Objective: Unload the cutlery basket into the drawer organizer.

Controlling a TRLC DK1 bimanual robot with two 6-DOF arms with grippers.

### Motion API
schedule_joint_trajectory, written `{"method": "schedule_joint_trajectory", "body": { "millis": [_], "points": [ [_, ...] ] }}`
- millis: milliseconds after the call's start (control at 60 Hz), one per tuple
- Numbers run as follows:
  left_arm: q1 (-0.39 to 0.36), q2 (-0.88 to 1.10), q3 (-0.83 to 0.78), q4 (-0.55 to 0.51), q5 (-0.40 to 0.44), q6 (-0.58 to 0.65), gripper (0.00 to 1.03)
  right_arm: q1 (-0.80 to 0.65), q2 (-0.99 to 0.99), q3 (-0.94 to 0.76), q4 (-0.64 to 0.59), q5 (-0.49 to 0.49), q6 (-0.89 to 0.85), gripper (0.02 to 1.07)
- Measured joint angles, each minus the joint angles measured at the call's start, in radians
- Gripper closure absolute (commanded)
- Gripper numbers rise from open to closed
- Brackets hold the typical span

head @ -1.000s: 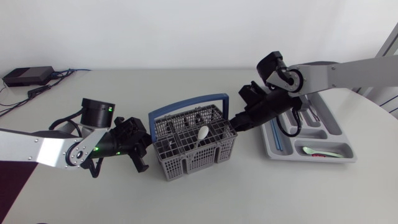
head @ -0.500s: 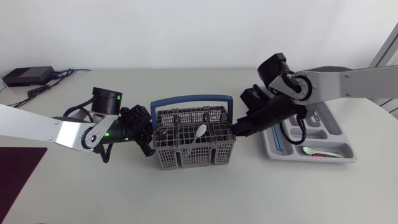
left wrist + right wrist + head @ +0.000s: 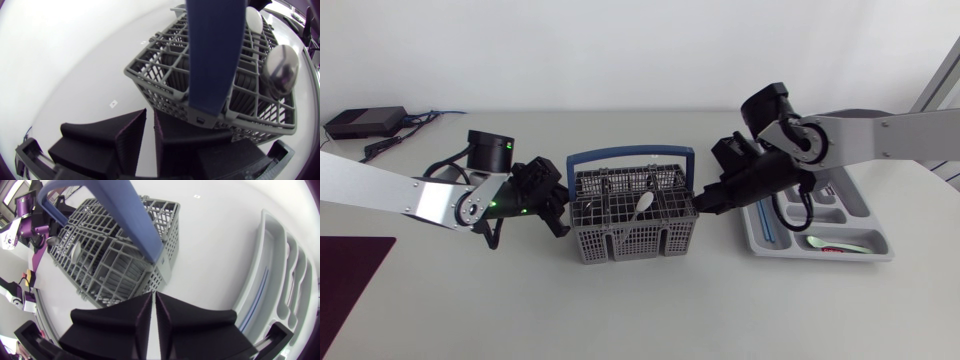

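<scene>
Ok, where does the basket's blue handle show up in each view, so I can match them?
Head view: blue handle arches over the grey cutlery basket, mid-picture.
Left wrist view: blue handle is the broad band just ahead of the left gripper.
Right wrist view: blue handle slants away ahead of the right gripper.
Shared landmark: the basket's grey grid walls, in all three.

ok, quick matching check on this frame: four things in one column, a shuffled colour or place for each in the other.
Things:
1. basket handle
2. white spoon
3. drawer organizer
4. left gripper

Colour or place:
A. standing in the cutlery basket
B. blue
C. beside the basket, on the side away from the organizer
D. past the right gripper, on the far side from the basket

Pairs: 1-B, 2-A, 3-D, 4-C
</scene>
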Motion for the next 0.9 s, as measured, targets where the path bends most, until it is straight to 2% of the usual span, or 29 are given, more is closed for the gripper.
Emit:
{"method": "schedule_joint_trajectory", "body": {
  "millis": [100,233,367,633,900],
  "points": [
    [0.021,-0.064,-0.035,0.003,0.006,0.0,0.74,-0.01,-0.102,-0.049,-0.005,0.0,-0.003,0.63],
    [0.024,-0.158,-0.106,0.007,0.009,0.001,0.74,-0.01,-0.25,-0.068,-0.043,-0.012,-0.006,0.62],
    [0.014,-0.216,-0.147,0.004,0.009,0.001,0.74,0.009,-0.311,-0.068,-0.067,-0.058,0.004,0.62],
    [-0.034,-0.269,-0.186,0.004,0.009,0.001,0.74,0.042,-0.24,-0.035,-0.08,-0.183,0.073,0.62],
    [-0.069,-0.282,-0.209,0.008,-0.007,0.001,0.74,0.081,-0.102,0.013,-0.029,-0.204,0.149,0.62]
  ]
}}
